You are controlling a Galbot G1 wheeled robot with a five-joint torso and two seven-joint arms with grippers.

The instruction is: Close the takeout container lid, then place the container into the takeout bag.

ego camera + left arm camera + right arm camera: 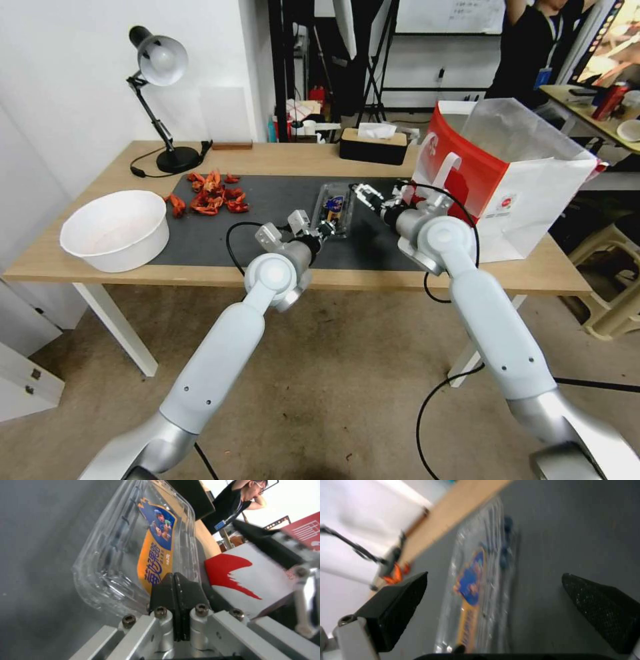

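Head view: clear ribbed takeout container (333, 209) lies flat on the dark mat (200, 247).
Its near edge is pressed by the clenched left end effector (321, 229); the right end effector (361, 194) is spread beside it.

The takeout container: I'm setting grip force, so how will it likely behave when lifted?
The takeout container is thin clear plastic, so it probably flexes or dents under a hard squeeze. It lies flat with few berries inside, so it is likely light. Its glossy lid may be slippery. The left gripper is shut at its near edge; the right gripper is open above it.
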